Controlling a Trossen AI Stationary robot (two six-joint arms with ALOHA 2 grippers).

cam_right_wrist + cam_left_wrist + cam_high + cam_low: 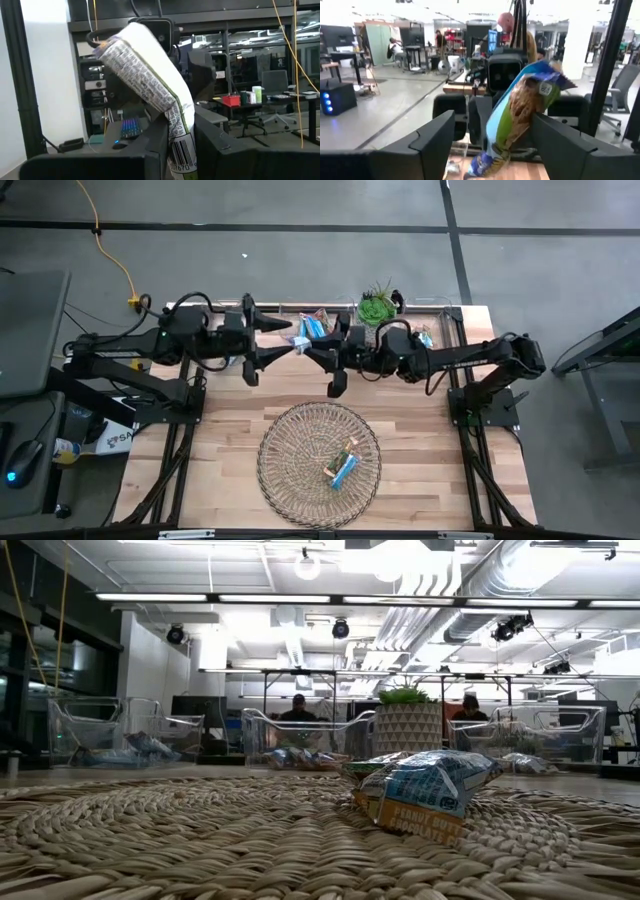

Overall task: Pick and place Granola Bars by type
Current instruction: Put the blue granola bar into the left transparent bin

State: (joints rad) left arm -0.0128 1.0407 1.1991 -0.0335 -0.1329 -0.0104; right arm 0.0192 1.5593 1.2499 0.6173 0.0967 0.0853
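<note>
The lower end of the granola bar (150,95) is cut off by the frame edge in the right wrist view, just below its barcode. In the left wrist view its bottom tip is blurred and partly hidden. From above, the bar (299,340) is too small for its print to be read. The clear bins (300,735) are seen only hazily in the low view, their contents indistinct.

The setting is an open-plan robotics lab or tech office with an industrial look: an exposed ceiling with ducts (470,585) and strip lights (250,598) spans the room, and the floor is bare grey concrete (300,205) crossed by dark tape lines. People sit at desks with monitors (335,35) and office chairs (275,82) in the background, while a wooden worktable (420,450) on a metal frame stands among trailing cables.
</note>
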